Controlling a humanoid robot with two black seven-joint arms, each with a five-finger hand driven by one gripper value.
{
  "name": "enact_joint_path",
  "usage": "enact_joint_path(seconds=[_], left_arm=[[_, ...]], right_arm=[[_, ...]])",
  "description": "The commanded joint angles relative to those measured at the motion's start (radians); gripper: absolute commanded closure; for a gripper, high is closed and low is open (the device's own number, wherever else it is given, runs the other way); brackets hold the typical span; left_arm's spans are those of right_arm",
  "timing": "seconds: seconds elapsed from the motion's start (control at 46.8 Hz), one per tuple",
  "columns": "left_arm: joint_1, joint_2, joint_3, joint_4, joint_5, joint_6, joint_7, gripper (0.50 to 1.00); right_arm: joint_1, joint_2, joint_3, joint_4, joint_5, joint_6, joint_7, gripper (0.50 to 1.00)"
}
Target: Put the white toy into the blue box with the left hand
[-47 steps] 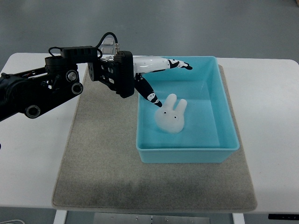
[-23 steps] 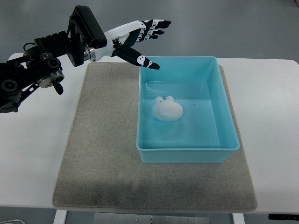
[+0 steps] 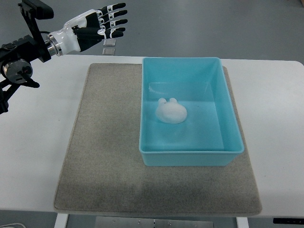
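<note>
The white toy (image 3: pixel 170 112), a small soft bunny shape, lies on the floor of the blue box (image 3: pixel 228 118), towards its left side. The box stands on the grey mat (image 3: pixel 104 152). My left hand (image 3: pixel 107 23) hangs in the air at the top left, beyond the table's far edge and well clear of the box. Its black-and-white fingers (image 3: pixel 114 18) are stretched out and spread, holding nothing. The right arm does not show.
The mat covers the middle of the white table (image 3: pixel 33 142). A small grey square object (image 3: pixel 109 49) lies near the table's far edge, below the left hand. Bare white table flanks the mat on both sides.
The left hand has drawn back from over the box, up and to the left, past the far table edge. The toy, released in the box, has settled flat.
</note>
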Motion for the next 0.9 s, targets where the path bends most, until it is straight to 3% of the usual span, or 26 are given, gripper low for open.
enact_joint_path(seconds=[0.0,0.128,0.385,0.599,0.877], left_arm=[[0.002,0.000,-0.005,0.025,-0.072,-0.004,0.040,0.504],[0.011,-0.001,-0.012,0.057,-0.177,-0.004,0.100,0.504],[0.071,-0.001,-0.083,0.069,-0.386,-0.004,0.281,0.504],[0.109,-0.001,-0.172,0.069,-0.392,-0.004,0.317,0.504],[0.140,0.005,-0.179,0.071,-0.398,-0.004,0.319,0.504]], right_arm=[[0.000,0.000,0.000,0.000,-0.001,0.000,0.000,0.564],[0.000,0.000,0.000,0.000,0.001,0.000,0.000,0.564],[0.000,0.000,0.000,0.000,0.001,0.000,0.000,0.564],[0.000,0.000,0.000,0.000,-0.001,0.000,0.000,0.564],[0.000,0.000,0.000,0.000,-0.001,0.000,0.000,0.564]])
